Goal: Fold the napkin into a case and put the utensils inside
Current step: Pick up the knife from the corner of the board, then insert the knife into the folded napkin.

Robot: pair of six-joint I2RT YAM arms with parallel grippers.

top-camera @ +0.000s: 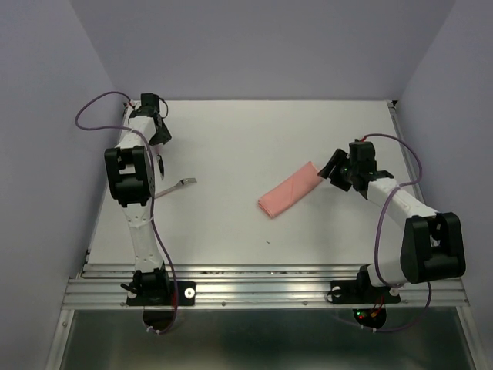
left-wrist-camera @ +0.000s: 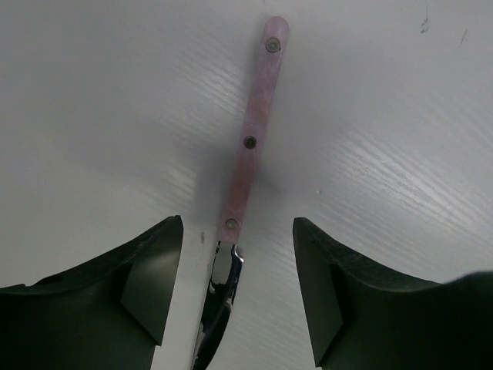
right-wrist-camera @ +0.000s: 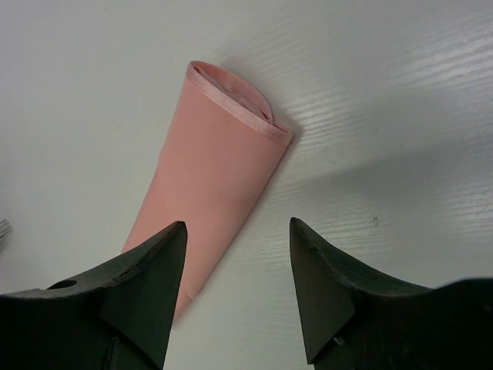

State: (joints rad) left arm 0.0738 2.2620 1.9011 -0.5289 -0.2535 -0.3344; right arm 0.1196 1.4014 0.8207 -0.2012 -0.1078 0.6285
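Left claw (left-wrist-camera: 237, 250) spread, straddling the utensil (left-wrist-camera: 250, 142); right claw (right-wrist-camera: 239, 235) spread, case (right-wrist-camera: 216, 169) just ahead.

A flat white tabletop (top-camera: 308, 247) with a faint ribbed grain fills the space, boxed in on three sides by plain pale lavender walls (top-camera: 254, 46). Along its near edge runs a ribbed silver metal rail (top-camera: 262, 289), and below that lies a dull grey-green surface (top-camera: 262, 339). The light is soft and even, throwing only faint shadows.
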